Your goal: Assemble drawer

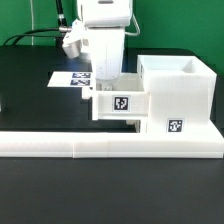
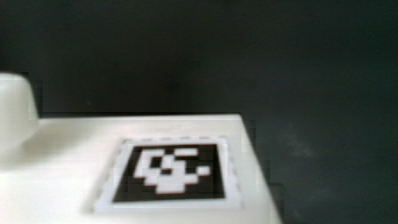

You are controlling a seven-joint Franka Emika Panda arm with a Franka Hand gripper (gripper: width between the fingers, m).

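The drawer (image 1: 121,104), a small white open-topped box with a black-and-white tag on its near face, sticks out above the black table from the exterior view's left side of the tall white housing (image 1: 178,92). My gripper (image 1: 104,88) is lowered at the drawer's left end, with its fingers at or just inside the drawer's wall. The fingers blend with the white plastic, so I cannot tell if they are open or shut. The wrist view shows a blurred, close white surface with a tag (image 2: 173,170), and no fingers.
The marker board (image 1: 68,78) lies behind the arm on the exterior view's left. A long white wall (image 1: 100,146) runs along the front of the table, touching the housing. A rounded white shape (image 2: 11,110) sits at the wrist view's edge.
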